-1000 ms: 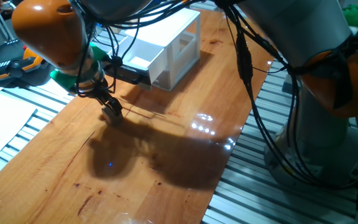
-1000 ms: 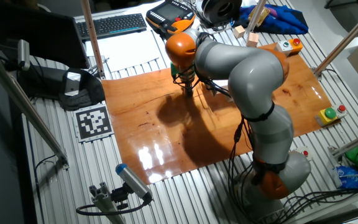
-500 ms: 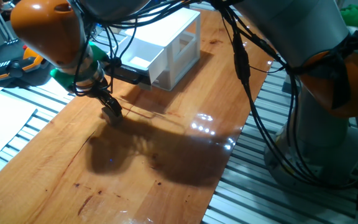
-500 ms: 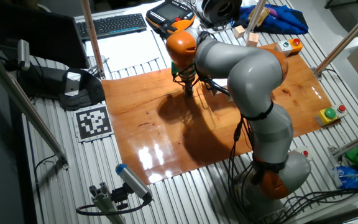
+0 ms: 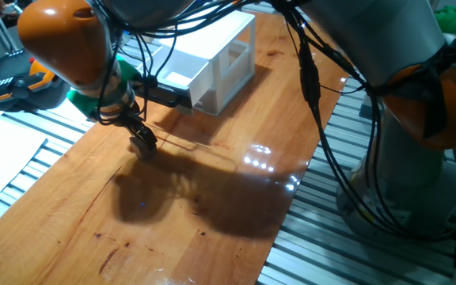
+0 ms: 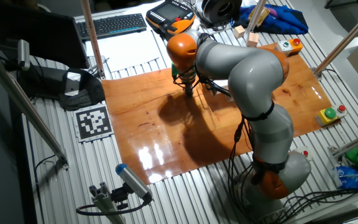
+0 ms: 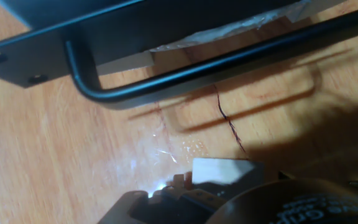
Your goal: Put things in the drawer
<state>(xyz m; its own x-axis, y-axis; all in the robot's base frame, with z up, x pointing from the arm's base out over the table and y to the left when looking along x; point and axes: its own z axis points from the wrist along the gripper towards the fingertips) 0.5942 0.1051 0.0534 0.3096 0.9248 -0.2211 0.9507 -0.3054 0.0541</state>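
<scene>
Down at the jaws, low over the worktop, a pale fingertip pad showed right at the tip in the hand view, its flat beige face jutting just ahead of the dark finger hardware. Whether the jaws were clamped or open, I could not tell; the fingers themselves were mostly hidden under the hand.

Straight ahead of the jaws, just beyond the pad, lay the dark handle bar of the upper drawer, running crosswise to the fingers' line. So the drawer sat forward of the jaws and close, and I judged the move ahead to be a lift over that bar.

One fixed view placed the white cabinet just beyond the jaws. The other fixed view showed the gripper small and dark, the cabinet blocked by the arm.
</scene>
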